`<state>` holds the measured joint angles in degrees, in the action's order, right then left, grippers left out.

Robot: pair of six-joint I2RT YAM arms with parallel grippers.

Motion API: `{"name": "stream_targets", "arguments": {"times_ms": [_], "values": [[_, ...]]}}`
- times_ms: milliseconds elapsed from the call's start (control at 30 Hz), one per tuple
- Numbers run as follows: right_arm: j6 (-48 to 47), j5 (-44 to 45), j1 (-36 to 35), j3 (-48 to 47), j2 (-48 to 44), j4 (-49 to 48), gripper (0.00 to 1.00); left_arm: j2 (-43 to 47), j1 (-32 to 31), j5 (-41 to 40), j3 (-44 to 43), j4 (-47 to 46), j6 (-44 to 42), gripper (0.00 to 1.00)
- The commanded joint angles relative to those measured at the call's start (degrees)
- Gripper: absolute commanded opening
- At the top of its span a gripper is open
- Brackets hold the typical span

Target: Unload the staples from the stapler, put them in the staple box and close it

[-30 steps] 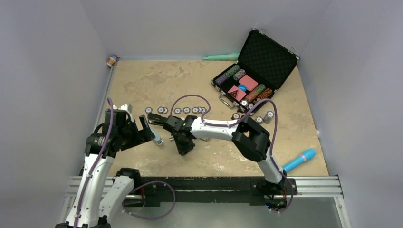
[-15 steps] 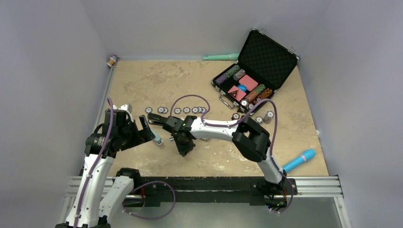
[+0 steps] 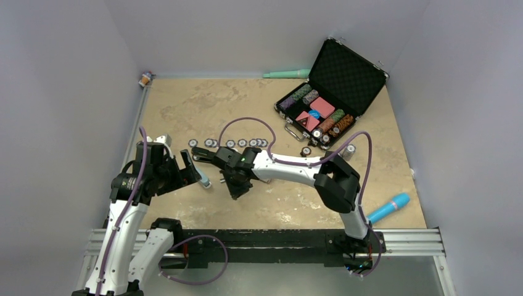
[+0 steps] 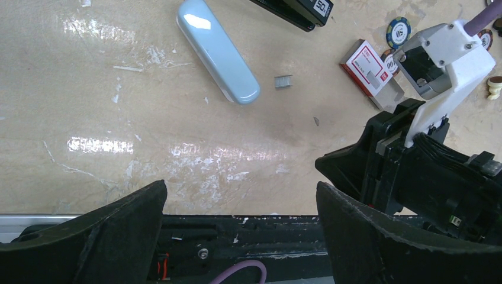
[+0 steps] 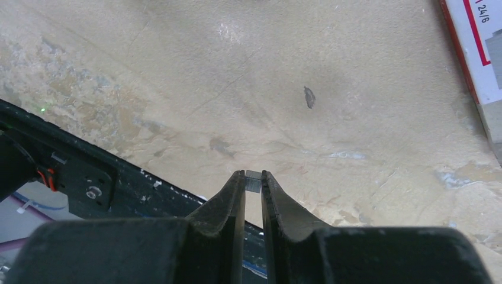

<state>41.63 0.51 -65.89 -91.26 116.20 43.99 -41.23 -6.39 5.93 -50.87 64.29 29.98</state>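
Note:
The black stapler (image 3: pixel 205 155) lies on the table between my two grippers; its end shows at the top of the left wrist view (image 4: pixel 294 8). My right gripper (image 5: pixel 253 177) is shut on a tiny grey strip of staples (image 5: pixel 253 183) and holds it just above the table near the front edge; in the top view it (image 3: pixel 234 192) points down and left. Another small grey staple strip (image 4: pixel 283 81) lies on the table beside the light-blue block (image 4: pixel 218 51). My left gripper (image 4: pixel 240 207) is wide open and empty, left of the stapler (image 3: pixel 190 169).
A red-and-white card box (image 4: pixel 368 63) lies by the right wrist. A row of poker chips (image 3: pixel 231 143) runs across the middle. An open chip case (image 3: pixel 345 71) stands back right. A blue cylinder (image 3: pixel 388 208) lies front right. The black rail (image 3: pixel 277 237) edges the front.
My right gripper has risen slightly, still holding the staple strip, and the right elbow has swung right. The left arm has not moved.

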Motion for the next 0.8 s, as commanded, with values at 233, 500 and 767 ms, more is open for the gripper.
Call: {"name": "stream_targets", "arguments": {"times_ms": [233, 500, 767], "values": [[-0.8, 0.0, 4.3, 0.6, -5.9, -0.4, 0.15, 0.4, 0.4, -0.3, 0.2, -1.5, 0.5, 1.0], [1.2, -2.1, 12.3, 6.3, -10.6, -3.1, 0.14, -0.7, 0.4, 0.2, 0.2, -1.5, 0.4, 1.0], [4.5, -2.3, 16.9, 10.7, -11.3, -5.1, 0.11, -0.5, 0.5, 0.7, 0.3, -1.7, 0.1, 1.0]]}}
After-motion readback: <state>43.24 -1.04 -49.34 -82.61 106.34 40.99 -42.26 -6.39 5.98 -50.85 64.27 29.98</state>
